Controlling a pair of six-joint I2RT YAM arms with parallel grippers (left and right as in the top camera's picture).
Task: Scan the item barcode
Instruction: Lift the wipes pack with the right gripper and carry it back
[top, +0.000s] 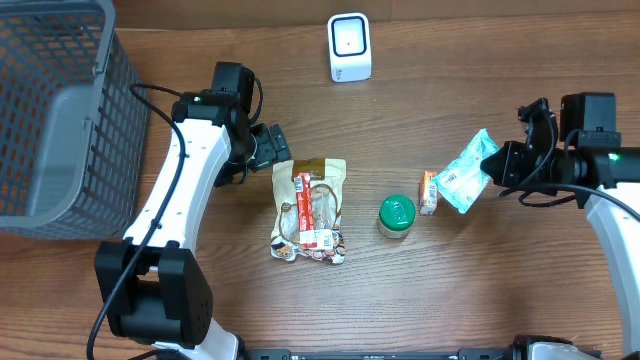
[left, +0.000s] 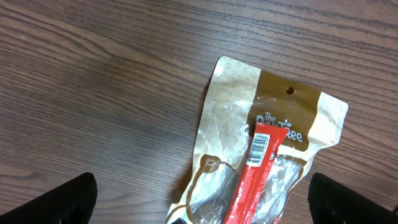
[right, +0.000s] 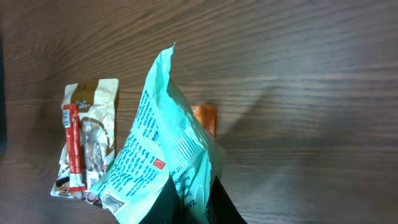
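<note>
Over on the right side, the right hand (top: 500, 163) is clamped tight on a teal packet (top: 463, 175), gripping it by one end and holding it up off the desk (top: 480, 300). From the right wrist view the packet's printed face fills the middle of the picture, crinkled and standing tall between the fingers. Below it on the wood sit a small orange packet (top: 428, 192) and, just beside that, a green-lidded jar (top: 396, 215).

Across the desk, the left hand (top: 272, 148) is spread wide, gripping nothing. It hovers at the top edge of a brown pouch (left: 280, 106) lying flat. A red stick (left: 256, 168) lies lengthwise on top of that pouch, its barcode facing up.

The white scanner (top: 349, 46) stands at the far edge, near the middle, well apart from both hands and from the teal packet. A grey mesh basket (top: 125, 110) fills the far left corner, beside the left arm.
</note>
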